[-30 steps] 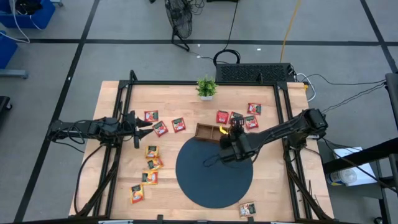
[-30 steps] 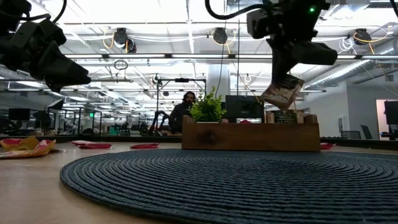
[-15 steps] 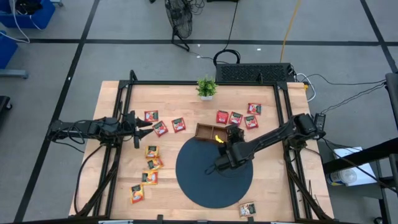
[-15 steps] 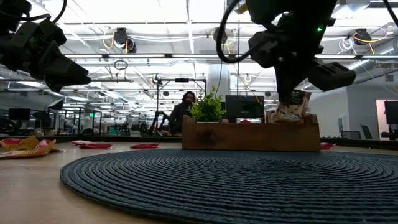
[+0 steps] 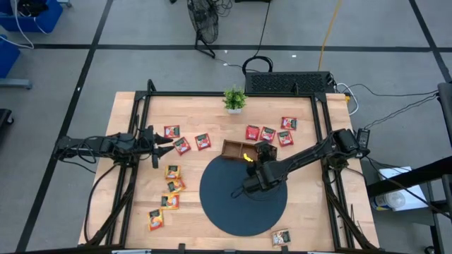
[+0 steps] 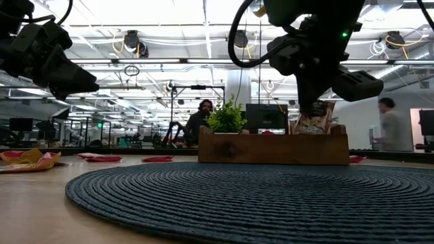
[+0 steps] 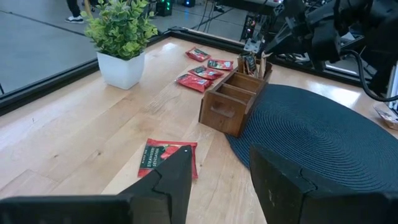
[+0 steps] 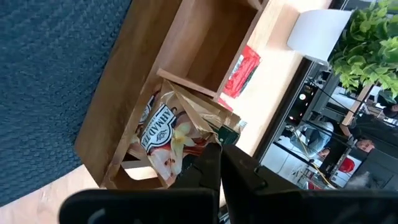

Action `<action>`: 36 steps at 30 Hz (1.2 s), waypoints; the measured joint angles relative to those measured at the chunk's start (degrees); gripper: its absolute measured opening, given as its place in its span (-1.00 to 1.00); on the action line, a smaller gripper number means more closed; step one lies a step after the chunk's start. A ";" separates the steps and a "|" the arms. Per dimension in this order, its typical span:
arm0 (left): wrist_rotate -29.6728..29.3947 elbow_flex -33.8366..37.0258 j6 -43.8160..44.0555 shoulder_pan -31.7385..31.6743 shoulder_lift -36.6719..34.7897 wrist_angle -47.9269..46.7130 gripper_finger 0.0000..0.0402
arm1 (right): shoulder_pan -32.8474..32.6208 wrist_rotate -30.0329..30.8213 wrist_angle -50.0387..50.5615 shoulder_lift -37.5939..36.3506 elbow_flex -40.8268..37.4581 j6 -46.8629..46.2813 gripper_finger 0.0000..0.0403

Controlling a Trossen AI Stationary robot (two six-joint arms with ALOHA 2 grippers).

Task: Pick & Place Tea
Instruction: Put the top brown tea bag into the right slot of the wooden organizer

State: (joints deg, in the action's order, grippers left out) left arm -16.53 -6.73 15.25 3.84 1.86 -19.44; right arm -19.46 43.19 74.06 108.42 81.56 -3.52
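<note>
While R gripper (image 8: 214,163) pinches a pale sachet (image 8: 163,134) low in the wooden tray's (image 5: 233,149) end compartment, beside a sachet already there, risk: it snags the divider or pulls back out on release. Round mat (image 5: 226,204) nearest, clear. L gripper (image 7: 214,177) parked, fingers apart, over a red sachet (image 7: 166,158). Potted plant (image 5: 234,99) beyond, not obstructing.

The table (image 5: 212,120) is showing pale, smooth wood with fine grain. On it, the round mat (image 5: 233,204) is looking like dark, matt woven cord, ribbed in rings. Beside the mat, the tray (image 7: 233,99) is showing brown wood with a dull finish. The tea sachet (image 8: 165,134) in the tray is gleaming like glossy, crinkled foil paper.
</note>
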 joint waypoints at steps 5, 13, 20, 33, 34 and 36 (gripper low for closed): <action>0.00 0.01 0.00 0.00 -0.01 0.00 -0.20 | 0.55 -2.59 -0.01 0.17 -0.30 0.08 -1.00; 0.00 -0.01 0.00 0.00 -0.01 -0.02 -0.20 | 0.86 -2.75 -4.53 0.26 -3.38 1.24 -1.00; 0.00 0.01 0.00 0.00 -0.01 -0.02 -0.20 | 1.01 1.93 -6.96 0.26 -3.78 1.34 -1.00; 0.00 -0.01 0.00 0.00 -0.01 0.00 -0.20 | 1.86 5.00 -7.93 0.26 -3.78 -4.59 -0.62; 0.00 0.01 0.00 0.00 -0.01 0.00 -0.20 | 1.86 6.57 -7.91 0.26 -3.78 -5.05 -0.57; 0.00 0.01 0.01 0.00 -0.01 0.00 -0.20 | 1.73 9.14 -8.09 0.26 -3.78 -6.00 -0.50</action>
State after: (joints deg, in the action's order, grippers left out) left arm -16.53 -6.72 15.26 3.84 1.85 -19.44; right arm -17.73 52.33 65.97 108.68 77.78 -9.52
